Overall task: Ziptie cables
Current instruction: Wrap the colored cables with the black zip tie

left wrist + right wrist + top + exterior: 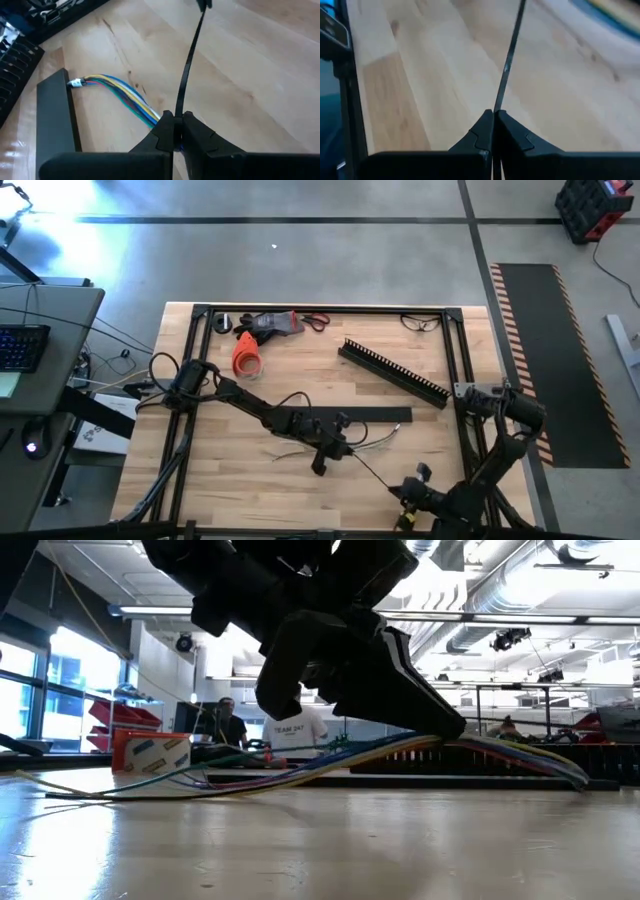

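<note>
Left arm reached out from the table's left side to mid-table. Left gripper (322, 463) sat low over the cables (122, 92), its dark angular fingers (165, 132) clenched together on the bundle and on a thin black ziptie strap (189, 60). In the left wrist view the cables showed as a slim bunch of smooth coloured strands, yellow, blue, green and reddish, gently curved, with a small white band near the far end. That end lay just beside a flat matte black bar (55, 120).

Cables lay mid-table on pale, grained wood planks (250, 490), near the front half. From the low view they arched off the surface under the gripper and trailed away to both sides.

The strap ran straight and taut, narrow and glossy, from the left gripper toward the front right corner. There the right gripper (493, 117) pinched the strap (509, 60) between tightly closed fingertips.

Further back: a long black comb-toothed channel (393, 370) lying diagonally, an orange roll (246, 356), and a red-handled tool (316, 321).
</note>
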Controlling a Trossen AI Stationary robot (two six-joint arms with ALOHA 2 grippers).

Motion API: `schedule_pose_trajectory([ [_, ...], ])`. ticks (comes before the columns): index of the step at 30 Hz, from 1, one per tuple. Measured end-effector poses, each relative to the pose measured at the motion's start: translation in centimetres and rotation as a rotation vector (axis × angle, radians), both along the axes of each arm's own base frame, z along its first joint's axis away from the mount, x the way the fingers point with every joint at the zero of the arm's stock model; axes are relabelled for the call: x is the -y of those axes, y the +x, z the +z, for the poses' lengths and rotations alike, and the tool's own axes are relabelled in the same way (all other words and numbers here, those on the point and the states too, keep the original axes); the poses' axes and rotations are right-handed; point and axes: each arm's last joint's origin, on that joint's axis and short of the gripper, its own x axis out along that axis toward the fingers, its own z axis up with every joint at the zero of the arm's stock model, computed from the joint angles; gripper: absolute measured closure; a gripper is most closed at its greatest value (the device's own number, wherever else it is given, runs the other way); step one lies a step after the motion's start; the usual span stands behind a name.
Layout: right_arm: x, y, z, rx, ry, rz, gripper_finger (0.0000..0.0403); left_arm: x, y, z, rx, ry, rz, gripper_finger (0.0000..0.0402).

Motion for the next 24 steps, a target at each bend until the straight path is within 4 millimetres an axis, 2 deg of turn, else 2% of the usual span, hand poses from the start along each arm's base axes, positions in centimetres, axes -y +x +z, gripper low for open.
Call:
schedule_pose_trajectory([
  [6, -1.1, -2.4, 0.3, -0.172, 0.085, 0.002, 0.0401, -0.4, -0.1, -0.3, -0.027, 0.017, 0.022, 0.0401],
  [10, -1.3, -3.0, 1.3, -0.187, 0.042, -0.027, 0.0402, -0.3, -0.1, -0.3, -0.031, 0.013, 0.023, 0.0401],
  [15, -2.1, -2.6, 2.9, -0.193, 0.035, -0.012, 0.0402, -0.3, -0.1, -0.2, -0.023, 0.004, 0.023, 0.0401],
  [20, -2.6, -2.4, 5.8, -0.328, 0.005, -0.017, 0.0399, -0.2, -0.2, -0.3, -0.038, -0.027, 0.027, 0.0401],
  [24, -3.1, -2.0, 9.0, -0.333, -0.029, 0.002, 0.0365, 0.2, -0.2, -0.2, -0.036, -0.036, 0.012, 0.0399],
])
